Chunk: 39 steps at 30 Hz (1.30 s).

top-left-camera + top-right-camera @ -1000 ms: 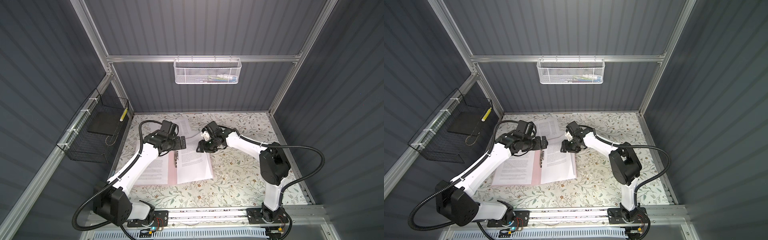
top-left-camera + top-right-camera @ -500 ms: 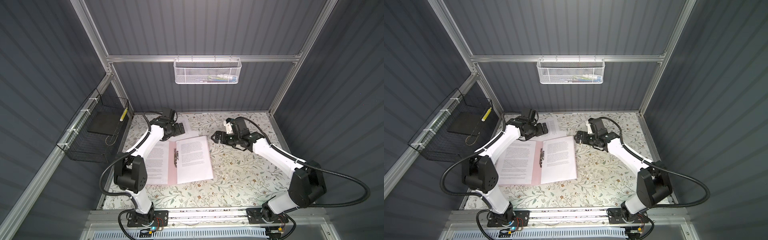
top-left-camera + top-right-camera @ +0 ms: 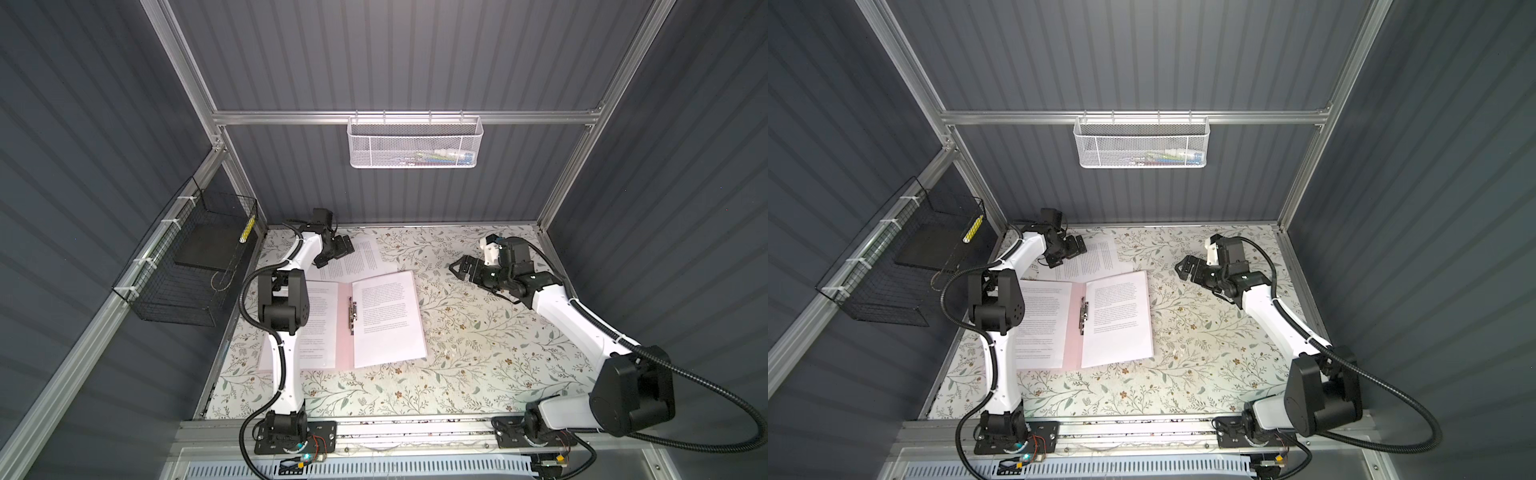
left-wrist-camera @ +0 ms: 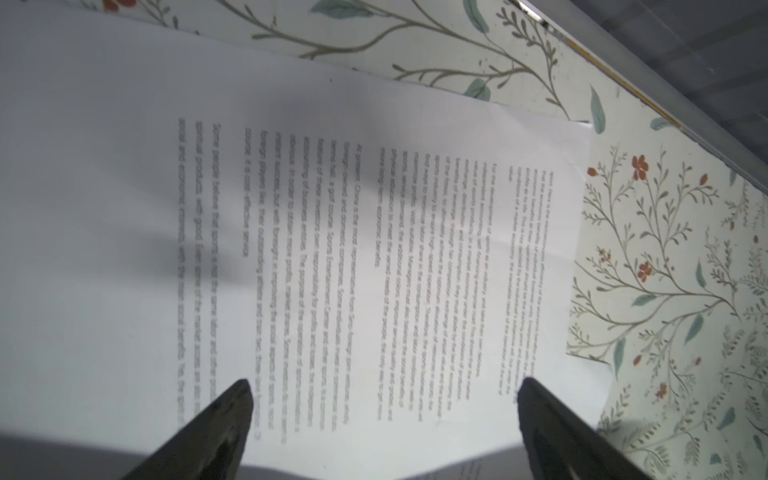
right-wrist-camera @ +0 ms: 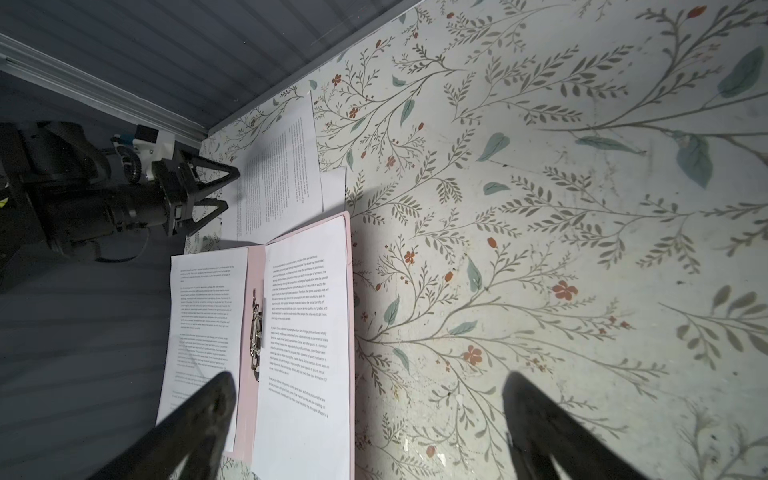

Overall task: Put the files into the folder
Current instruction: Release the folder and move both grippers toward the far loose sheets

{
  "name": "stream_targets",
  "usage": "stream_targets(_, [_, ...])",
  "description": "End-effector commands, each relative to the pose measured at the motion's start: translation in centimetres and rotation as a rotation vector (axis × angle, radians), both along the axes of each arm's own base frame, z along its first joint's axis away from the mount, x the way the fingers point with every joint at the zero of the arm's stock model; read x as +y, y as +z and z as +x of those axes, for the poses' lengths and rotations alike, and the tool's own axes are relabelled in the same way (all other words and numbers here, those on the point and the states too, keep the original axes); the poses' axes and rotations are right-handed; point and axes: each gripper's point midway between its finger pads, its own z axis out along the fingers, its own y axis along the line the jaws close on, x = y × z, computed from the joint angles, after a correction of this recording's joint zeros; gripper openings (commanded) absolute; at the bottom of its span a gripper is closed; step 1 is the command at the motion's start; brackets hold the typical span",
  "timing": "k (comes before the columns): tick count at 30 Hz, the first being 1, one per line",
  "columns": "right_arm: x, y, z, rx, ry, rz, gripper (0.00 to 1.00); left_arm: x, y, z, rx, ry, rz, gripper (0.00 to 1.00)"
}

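Jaws on both arms stand spread wide and hold nothing. A second ago the right gripper (image 3: 459, 268) was half closed at the far edge of the pink folder (image 3: 343, 332). Now we see it fully apart and drawn back to the right, above the bare floral tabletop (image 3: 478, 332), well clear of the paper. The left gripper (image 3: 338, 249) was then near the metal clip (image 3: 352, 313). It has swung to the far left corner and hangs over the loose printed sheets (image 3: 357, 262), which lie behind the folder and are partly covered by its far edge. In the left wrist view its fingertips (image 4: 232, 407) frame the text of the top loose sheet; whether they touch the paper we cannot tell.

The folder lies open and flat, left of the table's middle. The right-hand sheet (image 3: 388, 320) covers its right half and the left-hand sheet (image 3: 320, 324) its left half. The clip sits on the pink strip between them.

We judge that one file was just released into the folder and that the left arm prepares to take the next. At least two loose sheets remain outside, so the task is not finished. Thin paper lying flat will be hard to pinch.
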Motion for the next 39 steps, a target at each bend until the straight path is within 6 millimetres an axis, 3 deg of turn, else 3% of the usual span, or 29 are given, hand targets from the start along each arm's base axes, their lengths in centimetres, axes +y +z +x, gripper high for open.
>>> stream_targets(1, [0.3,-0.7,-0.9,0.025,0.05,0.027,0.99,-0.6,-0.9,-0.1,0.039,-0.069,-0.009,1.0])
stream_targets(11, [-0.3,-1.1,-1.3,0.033,0.055,0.031,0.99,-2.0,-3.8,-0.1,0.088,-0.119,-0.083,1.0])
stream_targets(17, [-0.6,-1.7,-1.5,0.053,0.041,0.043,0.99,-4.1,-5.6,-1.0,0.125,-0.157,-0.174,1.0])
stream_targets(26, [-1.0,-3.1,-1.7,0.104,0.026,0.086,0.99,-11.8,-7.7,-2.6,0.181,-0.292,-0.227,1.0])
stream_targets(32, [-1.9,-3.8,-1.7,0.124,0.002,0.083,0.99,-17.3,-8.1,-3.1,0.18,-0.358,-0.285,1.0])
stream_targets(39, [-2.0,-3.7,-1.3,0.132,0.002,0.064,0.99,-22.7,-6.6,-3.2,0.144,-0.425,-0.388,1.0])
